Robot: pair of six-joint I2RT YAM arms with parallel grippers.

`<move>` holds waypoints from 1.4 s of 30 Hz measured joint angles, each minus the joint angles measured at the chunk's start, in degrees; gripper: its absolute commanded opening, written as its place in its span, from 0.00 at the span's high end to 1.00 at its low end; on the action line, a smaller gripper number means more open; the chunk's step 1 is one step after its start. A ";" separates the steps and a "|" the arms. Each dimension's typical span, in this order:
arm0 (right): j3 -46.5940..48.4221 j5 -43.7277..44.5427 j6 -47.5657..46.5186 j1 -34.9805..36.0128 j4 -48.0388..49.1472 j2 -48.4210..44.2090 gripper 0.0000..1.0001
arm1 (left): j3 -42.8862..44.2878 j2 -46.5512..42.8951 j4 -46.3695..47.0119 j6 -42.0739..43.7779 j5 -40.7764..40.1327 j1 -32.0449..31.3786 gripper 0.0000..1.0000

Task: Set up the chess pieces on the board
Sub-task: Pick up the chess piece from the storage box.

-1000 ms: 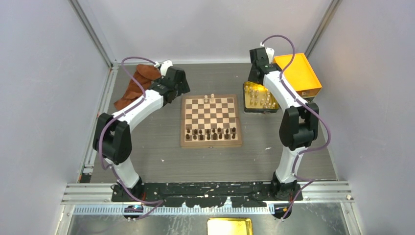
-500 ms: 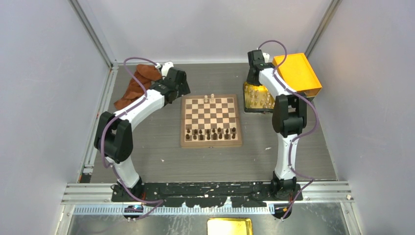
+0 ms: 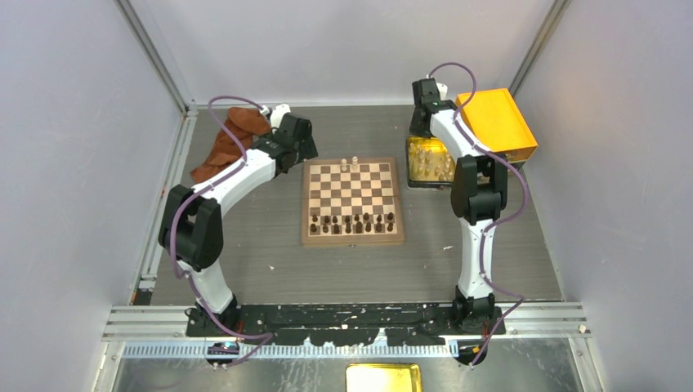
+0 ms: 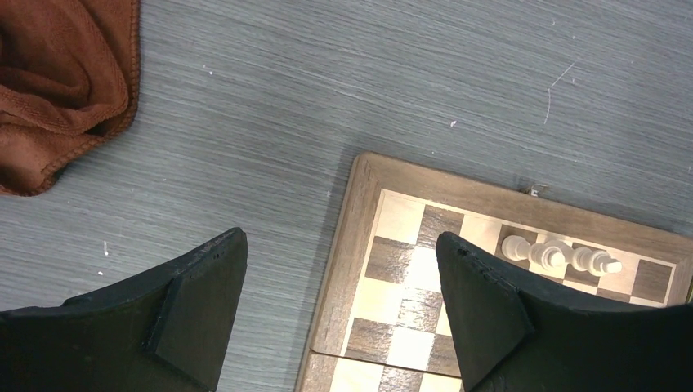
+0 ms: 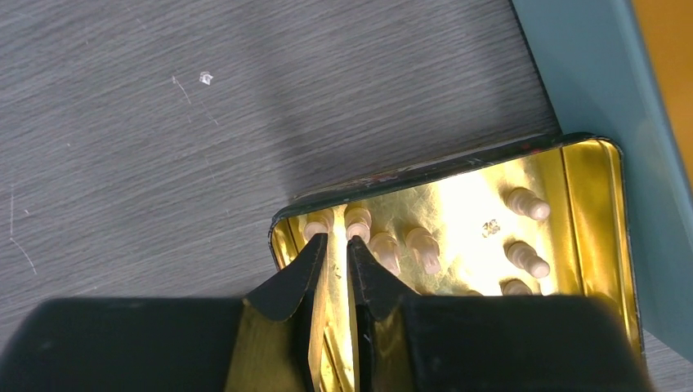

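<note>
The right gripper is held nearly closed inside the tray, nothing seen between its jaws. Two of seven visible chess pieces are found just beyond its tips. The left gripper is spread wide over the corner of the board, where two pieces are seen.

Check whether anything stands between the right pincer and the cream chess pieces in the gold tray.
Nothing visible does. The right pincer hangs over a corner of the tray, its tips right beside the nearest chess pieces; only bare gold floor shows between them.
</note>
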 measured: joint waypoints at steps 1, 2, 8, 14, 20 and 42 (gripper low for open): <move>0.00 -0.07 -0.02 -0.04 -0.09 0.20 0.80 | 0.00 0.02 0.00 0.02 -0.09 0.00 0.14; 0.00 -0.24 -0.02 -0.11 -0.13 0.48 0.80 | 0.00 0.02 -0.02 0.02 -0.17 0.00 0.14; -0.61 -0.83 -0.04 -0.28 -0.04 0.90 0.80 | 0.00 0.02 -0.07 0.00 -0.22 0.00 0.14; -2.73 -1.27 -0.02 -0.28 0.42 0.90 0.81 | 0.00 0.13 -0.09 -0.02 -0.22 0.00 0.14; -3.39 -1.81 -0.02 -0.66 0.55 0.90 0.81 | 0.00 0.81 -0.11 -0.04 -0.22 0.00 0.14; -3.37 -3.23 0.04 -1.36 0.85 2.38 0.73 | 0.22 2.21 -0.13 -0.02 -0.22 0.00 0.14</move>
